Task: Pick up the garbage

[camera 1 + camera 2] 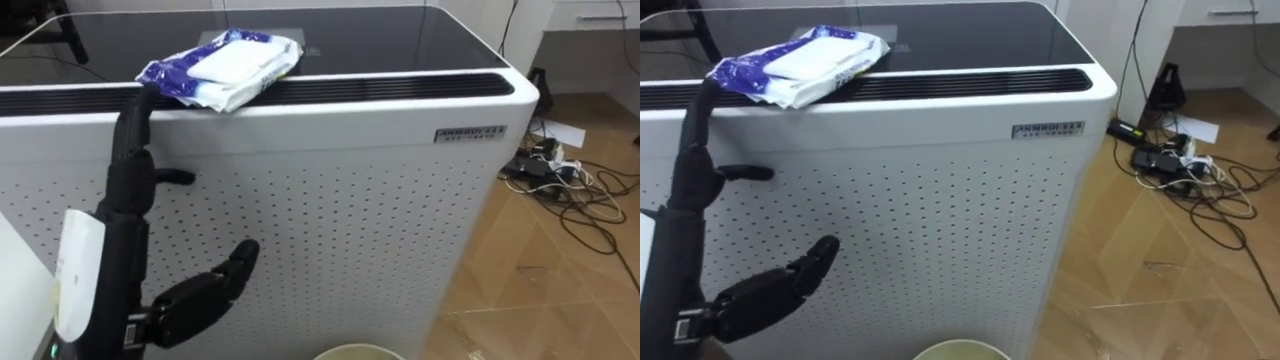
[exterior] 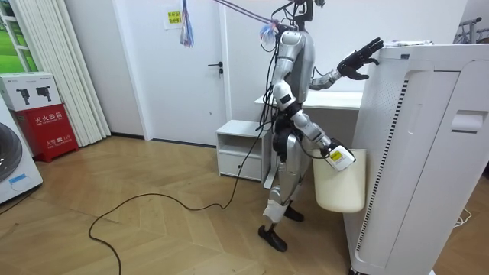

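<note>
Left hand up at the packet!
Fingers straight, tips at its edge atop the unit; right hand low, holding up the bin.

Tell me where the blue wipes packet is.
In the eye views the wipes packet lies at the left front edge of the white appliance's top, just above the left hand.
</note>
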